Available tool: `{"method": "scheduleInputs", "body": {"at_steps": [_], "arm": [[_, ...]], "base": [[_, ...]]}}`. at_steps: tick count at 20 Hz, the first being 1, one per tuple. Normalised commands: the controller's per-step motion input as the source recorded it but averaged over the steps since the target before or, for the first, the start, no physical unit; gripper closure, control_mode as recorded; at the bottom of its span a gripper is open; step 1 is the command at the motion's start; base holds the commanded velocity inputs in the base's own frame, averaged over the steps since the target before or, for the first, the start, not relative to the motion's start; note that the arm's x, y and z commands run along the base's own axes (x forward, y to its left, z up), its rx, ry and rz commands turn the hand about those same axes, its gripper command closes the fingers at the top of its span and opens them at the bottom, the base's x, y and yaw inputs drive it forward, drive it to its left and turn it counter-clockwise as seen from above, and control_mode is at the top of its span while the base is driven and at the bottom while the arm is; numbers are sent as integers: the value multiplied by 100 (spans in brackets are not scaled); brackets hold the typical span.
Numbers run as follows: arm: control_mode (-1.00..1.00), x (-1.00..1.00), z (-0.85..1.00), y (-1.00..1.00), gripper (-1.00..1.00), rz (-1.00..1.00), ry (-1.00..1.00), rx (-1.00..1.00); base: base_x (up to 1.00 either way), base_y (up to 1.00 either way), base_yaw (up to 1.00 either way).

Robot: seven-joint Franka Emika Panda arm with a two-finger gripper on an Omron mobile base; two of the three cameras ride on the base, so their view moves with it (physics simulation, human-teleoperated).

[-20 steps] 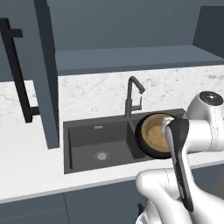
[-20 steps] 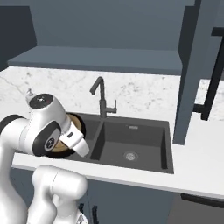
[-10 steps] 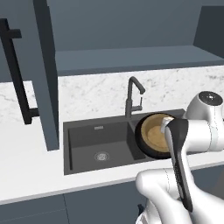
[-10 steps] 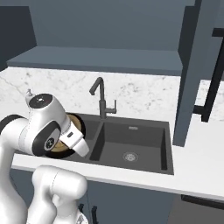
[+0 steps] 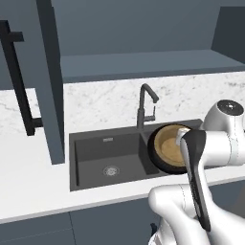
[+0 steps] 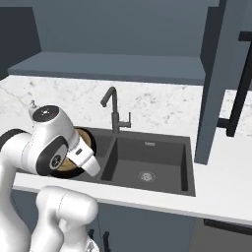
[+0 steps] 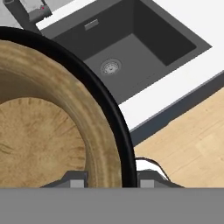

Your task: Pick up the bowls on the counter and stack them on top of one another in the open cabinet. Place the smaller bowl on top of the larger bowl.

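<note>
The tan wooden bowl (image 5: 170, 144) lies nested inside the glossy black bowl (image 5: 157, 161). The pair is tipped up on edge over the right end of the sink. My gripper (image 7: 111, 180) is shut on their stacked rims, one fingertip inside the wooden bowl (image 7: 43, 131) and one outside the black bowl (image 7: 113, 114). From the right base view the wooden bowl (image 6: 83, 138) and the black bowl (image 6: 61, 172) peek out behind my wrist. The open cabinet's shelf (image 5: 143, 64) runs above the white marble counter (image 5: 28, 191).
The dark double sink (image 5: 110, 158) with its black faucet (image 5: 146, 105) lies below the bowls. The cabinet door (image 5: 50, 81) with a long black handle (image 5: 19, 81) stands open at the left. In the hand view, wood floor (image 7: 188, 144) lies beyond the counter edge.
</note>
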Motion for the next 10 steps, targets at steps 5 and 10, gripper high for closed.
{"method": "scheduleInputs", "body": {"at_steps": [5,10], "arm": [[-100,0,15,0,100,1,-10,0],[-100,0,69,1,100,7,-38,-5]], "base": [[0,0,0],[0,0,0]]}}
